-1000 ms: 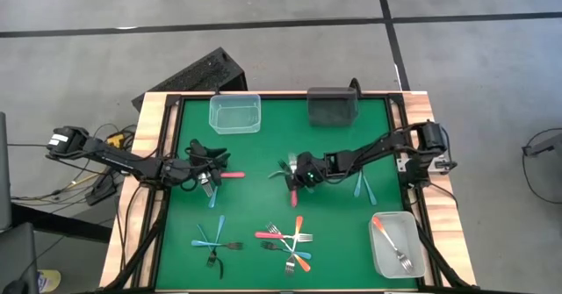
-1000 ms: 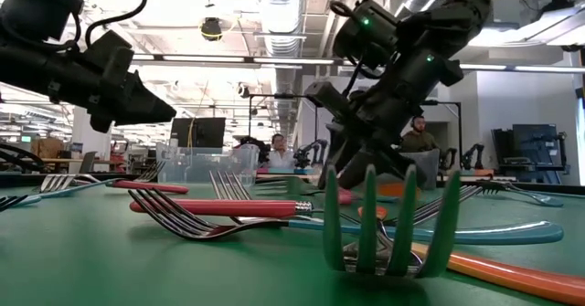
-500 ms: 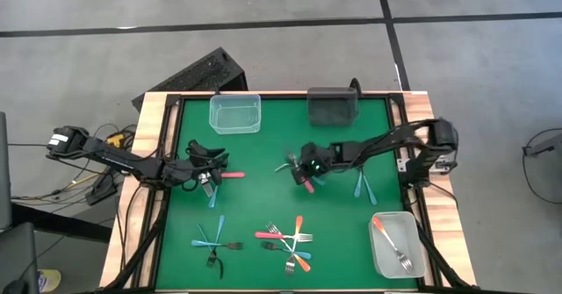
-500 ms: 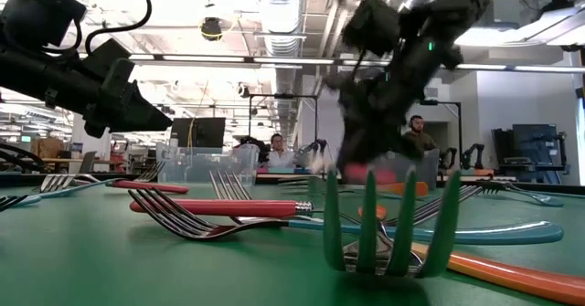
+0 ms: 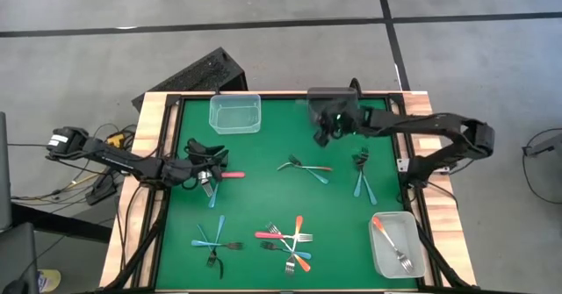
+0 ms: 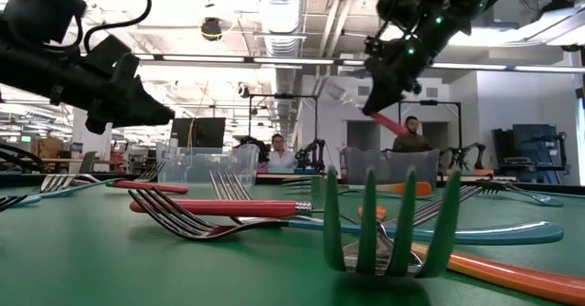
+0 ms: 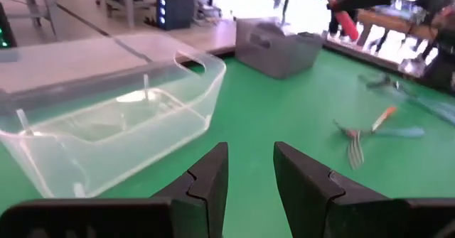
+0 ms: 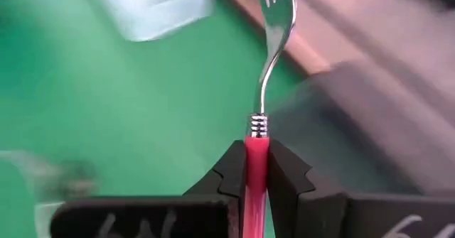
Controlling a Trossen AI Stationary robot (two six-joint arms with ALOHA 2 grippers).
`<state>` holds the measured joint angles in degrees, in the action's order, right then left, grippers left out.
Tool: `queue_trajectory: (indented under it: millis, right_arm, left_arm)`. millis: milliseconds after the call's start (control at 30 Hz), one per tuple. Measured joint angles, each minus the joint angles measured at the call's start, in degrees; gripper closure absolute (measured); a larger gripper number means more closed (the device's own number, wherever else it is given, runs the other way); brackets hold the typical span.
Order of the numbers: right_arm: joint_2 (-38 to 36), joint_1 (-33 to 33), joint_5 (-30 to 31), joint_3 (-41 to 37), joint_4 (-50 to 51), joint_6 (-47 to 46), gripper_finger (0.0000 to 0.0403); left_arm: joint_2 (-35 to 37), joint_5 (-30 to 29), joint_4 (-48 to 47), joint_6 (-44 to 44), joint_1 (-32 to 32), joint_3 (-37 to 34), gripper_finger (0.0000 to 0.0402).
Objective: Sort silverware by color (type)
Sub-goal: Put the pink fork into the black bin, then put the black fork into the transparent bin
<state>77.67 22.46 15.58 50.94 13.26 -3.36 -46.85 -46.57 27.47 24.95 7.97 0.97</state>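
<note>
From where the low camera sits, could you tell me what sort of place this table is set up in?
Most likely a large open robotics lab or workshop. Beyond the green table the low view shows exposed ceiling ducts, long strip lights, monitors on benches, and people seated at workstations farther back.

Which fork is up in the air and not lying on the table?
The red-handled fork pinched in the right pincer, above the dark tub. All the other forks lie flat.
</note>
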Motion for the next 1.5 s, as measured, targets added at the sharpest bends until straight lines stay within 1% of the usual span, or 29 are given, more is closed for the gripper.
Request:
queue_trajectory:
  millis: [33, 133, 233, 300, 400, 467, 533, 600, 767, 833, 900, 1067, 1200, 1267, 1367, 1500]
  right_arm:
    - [-0.39, 1.4, 0.54, 0.04, -0.79, 2.65, 0.0351]
    - [-0.38, 5.28, 0.62, 0.03, -1.23, 10.72, 0.0351]
    - [1.53, 7.86, 0.65, 0.11, -2.31, 19.69, 0.0351]
    - [3.25, 9.56, 0.65, 0.08, -1.93, 23.44, 0.0351]
    - [5.96, 11.45, 0.85, 0.07, -1.47, 25.83, 0.0351]
    - [7.39, 12.52, 0.91, 0.07, -1.23, 25.18, 0.0348]
    - [8.23, 13.4, 0.9, 0.07, -1.03, 23.37, 0.0335]
    - [8.71, 13.92, 0.91, 0.07, -0.96, 22.36, 0.0312]
    - [8.68, 13.99, 1.29, 0.07, -0.26, 21.05, 0.0241]
    - [8.12, 13.91, 1.33, 0.07, 0.19, 20.19, 0.0221]
    - [7.42, 13.5, 1.39, 0.09, -0.07, 17.75, 0.021]
    - [3.87, 11.44, 0.21, 0.1, 0.54, 9.09, 0.0209]
    - [0.84, 7.35, -3.57, 0.11, 1.96, 2.58, 0.0216]
    - [-0.26, 4.91, -4.72, 0.11, 1.55, 0.48, 0.0217]
    - [-0.72, 1.14, -4.98, 0.11, 1.51, -0.27, 0.0217]
    - [-0.3, -3.68, -4.99, 0.11, 1.05, -1.64, 0.0217]
  left_arm:
    - [0.02, 0.16, 0.63, -0.06, -0.32, 0.0, 0.0299]
    - [0.02, 3.01, 0.99, -0.45, -0.58, 0.0, 0.0299]
    - [0.02, 4.32, 0.11, -0.59, -0.55, 0.0, 0.0299]
    - [0.02, 4.33, -0.16, 0.57, -0.55, 0.0, 0.0299]
    - [0.0, 5.34, -0.16, 1.03, -0.55, 0.0, 0.0299]
    - [0.0, 5.46, -0.16, 1.01, -0.51, 0.0, 0.0299]
    - [0.0, 5.41, -0.16, 0.96, -0.53, 0.0, 0.0299]
    - [0.0, 5.4, -0.14, 0.27, -0.55, 0.0, 0.0299]
    - [0.0, 5.31, 0.52, -2.19, -0.55, 0.0, 0.0299]
    - [0.0, 5.29, 0.78, -2.25, -0.55, 0.0, 0.0299]
    - [0.0, 5.31, 0.76, -2.06, -0.55, 0.0, 0.0299]
    - [0.0, 6.39, 0.85, -2.0, -0.56, 0.0, 0.0299]
    - [-0.02, 11.79, 2.53, -4.69, -0.59, 0.02, 0.0299]
    - [0.0, 13.0, 2.57, -6.13, -0.55, 0.02, 0.0299]
    - [-0.01, 12.42, 2.78, -7.77, -0.57, 0.02, 0.0299]
    - [0.0, 9.58, 3.88, -8.27, -0.57, 0.02, 0.0299]
